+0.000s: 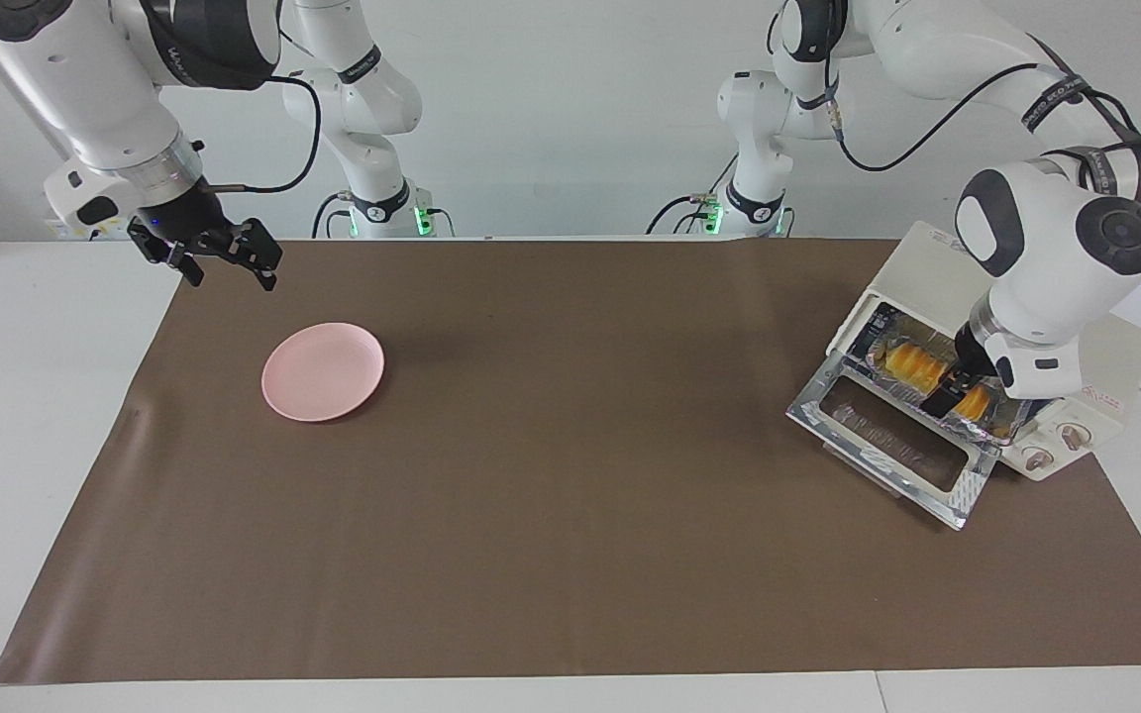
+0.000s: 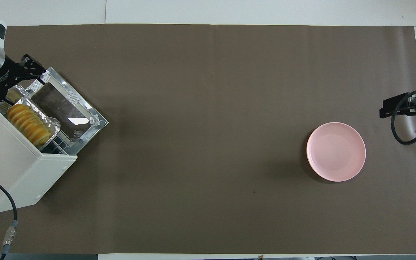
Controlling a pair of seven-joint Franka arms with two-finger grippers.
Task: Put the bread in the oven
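The bread (image 1: 912, 364) lies in its foil tray (image 2: 51, 124) at the oven (image 1: 927, 272) mouth, door (image 1: 892, 446) down at five o'clock, left gripper (image 1: 947, 388) open above the tray, right gripper (image 1: 224, 259) waiting open; pushing in and shutting remain.

Both arms are glossy white with rounded dark grey joint caps and black bands bearing small white lettering. Black cables loop along them. Silver wrist rings precede black grippers; green lights glow at the bases.
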